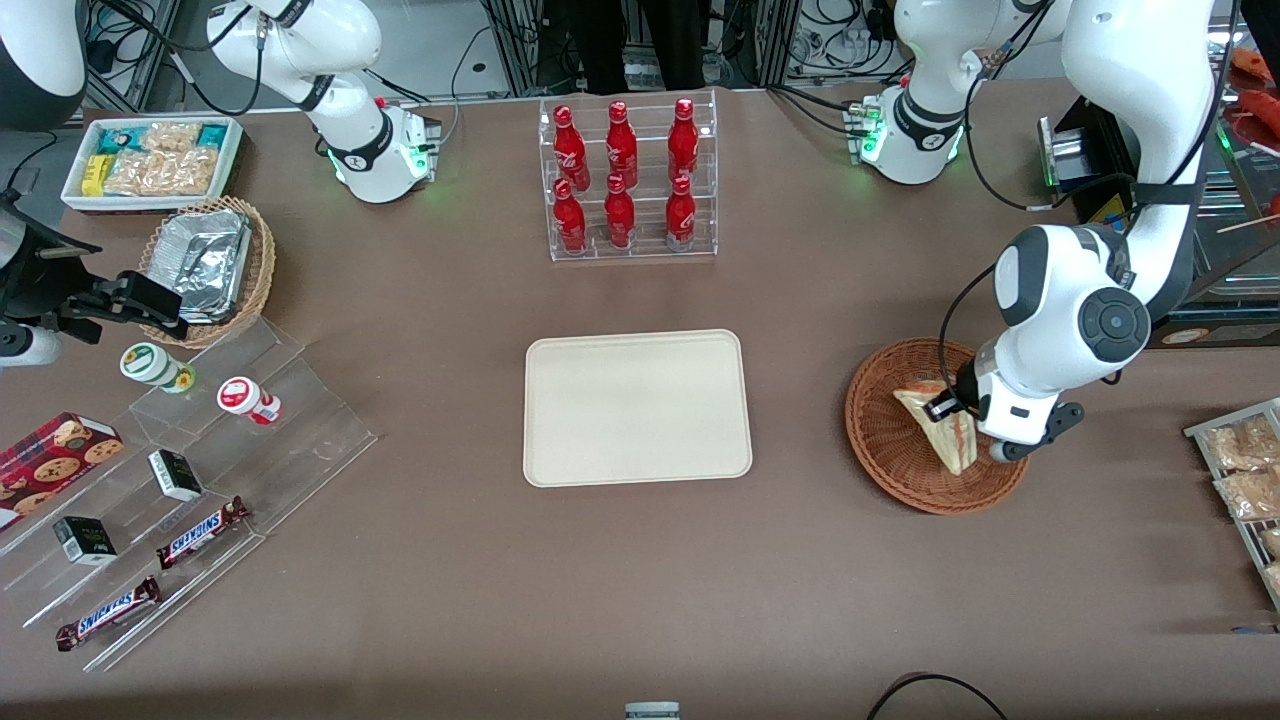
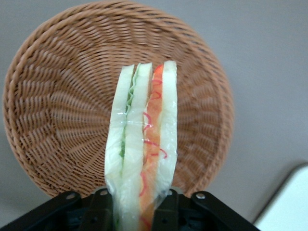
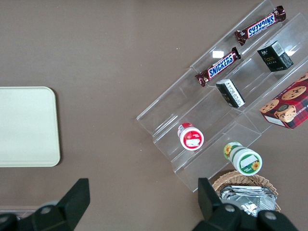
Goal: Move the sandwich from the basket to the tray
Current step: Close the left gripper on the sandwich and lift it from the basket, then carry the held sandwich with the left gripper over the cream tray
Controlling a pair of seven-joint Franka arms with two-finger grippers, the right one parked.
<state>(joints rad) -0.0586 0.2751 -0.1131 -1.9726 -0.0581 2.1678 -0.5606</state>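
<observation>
Soft white bread wrapped in clear film, so the sandwich (image 2: pixel 142 144) is going to be light, squishy and a bit slippery. The gripper (image 2: pixel 139 211) is already closed on it, fingers (image 2: pixel 166 209) pinching the bread faces at one end of the wedge, with the cut edge showing its red, orange and green filling. That looks like the right hold to me, since squeezing across the layers keeps them together, but too much force would probably crush it.

Right now the sandwich is just above the basket (image 1: pixel 885 440), which looks to have nothing else in it. The tray (image 1: pixel 637 408) sits near the middle of the table with nothing on it, well apart from the basket. Toward the parked arm's end, a lighter wicker basket (image 1: pixel 255 275) holds foil containers (image 1: pixel 205 262) and a white bin (image 1: pixel 150 160) holds snack packets.
</observation>
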